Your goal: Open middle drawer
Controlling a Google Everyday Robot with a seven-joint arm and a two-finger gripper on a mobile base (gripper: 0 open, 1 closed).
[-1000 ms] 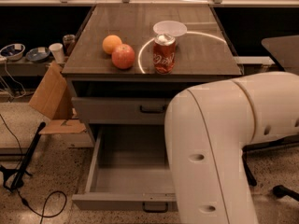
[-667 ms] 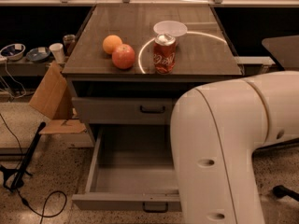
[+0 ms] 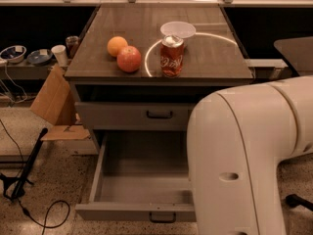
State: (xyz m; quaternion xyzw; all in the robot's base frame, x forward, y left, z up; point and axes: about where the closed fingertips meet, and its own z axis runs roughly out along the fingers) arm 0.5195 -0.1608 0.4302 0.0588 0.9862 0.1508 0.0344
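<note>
Grey middle drawer (image 3: 122, 212) sits open, seemingly lower of two; end effector unseen, state untellable.

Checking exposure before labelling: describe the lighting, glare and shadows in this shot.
Camera view: a bright curved glare arc crosses the tabletop around the soda can; deep shadow sits under the tabletop's edge; the open middle drawer is dimly lit; the arm's white shell fills the lower right, gripper out of view.

On the wooden top (image 3: 215, 58), an orange (image 3: 117, 46) and an apple (image 3: 129, 58) touch near the front-left corner. A soda can (image 3: 172, 56) stands near the front edge, with a white cup (image 3: 178, 30) just behind it.
</note>
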